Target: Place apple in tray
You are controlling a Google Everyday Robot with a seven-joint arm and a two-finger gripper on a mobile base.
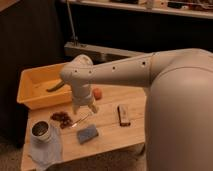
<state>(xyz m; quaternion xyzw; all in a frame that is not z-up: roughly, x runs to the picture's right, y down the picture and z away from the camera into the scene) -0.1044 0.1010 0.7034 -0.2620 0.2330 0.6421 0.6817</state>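
The apple point(97, 93) is a small orange-red fruit lying on the wooden table, just right of my wrist. The tray point(28, 96) is the large yellow bin at the table's back left, with a dark curved object point(56, 86) inside it. My gripper point(84, 108) points down over the table, a little in front of and left of the apple and right of the tray. Its fingers are spread and hold nothing. The arm hides the tray's right end.
A dark reddish-brown clump point(61, 118) lies left of the gripper, with a thin white utensil point(80, 121) beside it. A metal cup point(41, 130) stands on a pale blue cloth point(46, 149) at the front left. A blue sponge point(87, 134) and a dark bar point(123, 114) lie nearer the front.
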